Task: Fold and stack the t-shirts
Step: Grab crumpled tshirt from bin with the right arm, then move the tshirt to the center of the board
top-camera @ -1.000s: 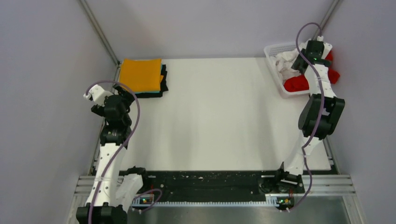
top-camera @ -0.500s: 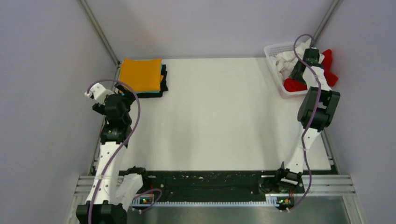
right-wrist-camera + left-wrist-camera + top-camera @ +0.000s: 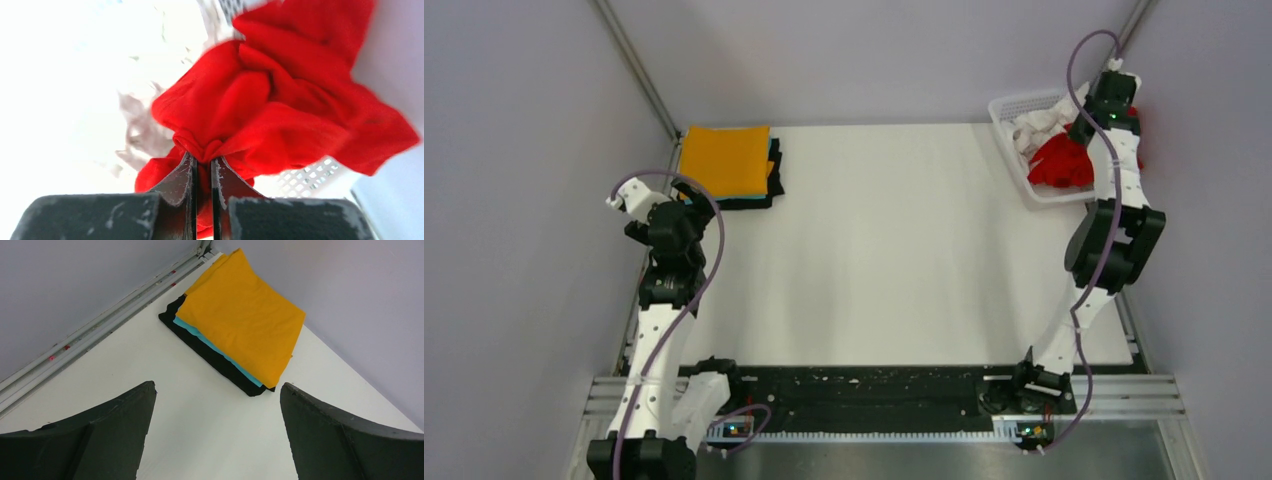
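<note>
Red cloth fills the right wrist view: the red t-shirt [image 3: 280, 110] is bunched and crumpled, a pinch of its fabric clenched between the closed fingers of the right pincer [image 3: 202, 167], with folds spreading up and to the right. That grip does not show in the top view, where the arm covers the pincer and only a red heap appears over the near half of the white mesh basket [image 3: 1009, 106] at the far right corner of the tabletop [image 3: 884, 240]. Whether the shirt hangs free of the basket or rests in it cannot be told. A crumpled white t-shirt [image 3: 1030, 131] lies in the basket beside it, washed out to glare in the wrist view. The left wrist view shows the layers of the folded stack at the far left corner: the orange t-shirt [image 3: 245, 315] flat on top, a thin edge of the teal t-shirt [image 3: 235, 365] beneath it, and the black t-shirt [image 3: 220, 361] lowest, on the tabletop. The left pincer [image 3: 216, 387] hovers near this stack, fingers spread wide and holding nothing, their lower parts cut off by the frame edge.
</note>
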You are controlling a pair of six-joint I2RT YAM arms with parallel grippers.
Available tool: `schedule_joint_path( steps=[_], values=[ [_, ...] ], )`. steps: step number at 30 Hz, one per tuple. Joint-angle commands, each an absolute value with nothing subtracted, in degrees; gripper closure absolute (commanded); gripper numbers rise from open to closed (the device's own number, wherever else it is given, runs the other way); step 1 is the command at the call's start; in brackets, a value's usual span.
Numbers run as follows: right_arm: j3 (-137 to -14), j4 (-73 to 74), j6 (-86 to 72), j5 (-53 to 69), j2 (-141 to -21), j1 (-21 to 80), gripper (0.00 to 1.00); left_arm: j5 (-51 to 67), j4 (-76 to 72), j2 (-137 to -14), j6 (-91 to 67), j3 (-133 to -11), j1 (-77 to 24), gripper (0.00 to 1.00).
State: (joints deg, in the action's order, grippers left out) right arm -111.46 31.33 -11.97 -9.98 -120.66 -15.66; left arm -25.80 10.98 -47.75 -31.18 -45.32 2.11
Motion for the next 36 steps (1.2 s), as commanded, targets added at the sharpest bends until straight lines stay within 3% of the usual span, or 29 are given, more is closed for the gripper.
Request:
schedule_joint_path(
  steps=[1,7,17,23,26,30,32,33,35,36],
  values=[
    [-116.02,23.91,-9.88,-4.32,-105.67,-15.80,1.00,-24.23,8.58,-47.28,-32.14,-45.82,2.32,0.01],
    [-122.46,24.41,-10.10,12.41,-100.76,-12.21,1.00,-20.74,7.02,-48.91,-32.34,-45.91,2.36,0.01],
    [-136.62,24.98,-4.71,27.44,-101.49,10.11,1.00,-16.61,7.29,-51.06,-33.39,-46.19,2.30,0.01],
    [-132.57,19.03,-7.52,33.23,-101.22,16.24,1.00,-14.33,7.72,-51.61,-34.11,-45.95,2.32,0.01],
    [-120.53,18.00,-6.49,28.45,-97.88,16.26,0.97,-13.66,9.57,-52.27,-35.10,-46.15,2.36,0.01],
    [-96.76,15.83,-5.75,11.79,-92.80,15.64,0.72,-12.02,11.97,-53.70,-35.96,-46.30,2.32,0.01],
    [-87.80,16.18,-6.84,3.00,-91.87,14.60,0.44,-10.66,13.17,-54.61,-36.07,-46.60,2.37,0.01],
    [-83.99,16.39,-8.12,-2.06,-91.33,14.14,0.36,-9.55,13.65,-55.23,-36.18,-46.67,2.27,0.01],
    [-78.27,17.02,-10.32,-11.27,-90.37,13.57,0.04,-6.95,14.24,-56.61,-36.08,-46.61,2.22,0.01],
    [-76.93,17.95,-10.47,-14.41,-90.18,13.49,0.02,-5.79,14.50,-57.55,-36.20,-46.68,2.22,0.01]
  ],
)
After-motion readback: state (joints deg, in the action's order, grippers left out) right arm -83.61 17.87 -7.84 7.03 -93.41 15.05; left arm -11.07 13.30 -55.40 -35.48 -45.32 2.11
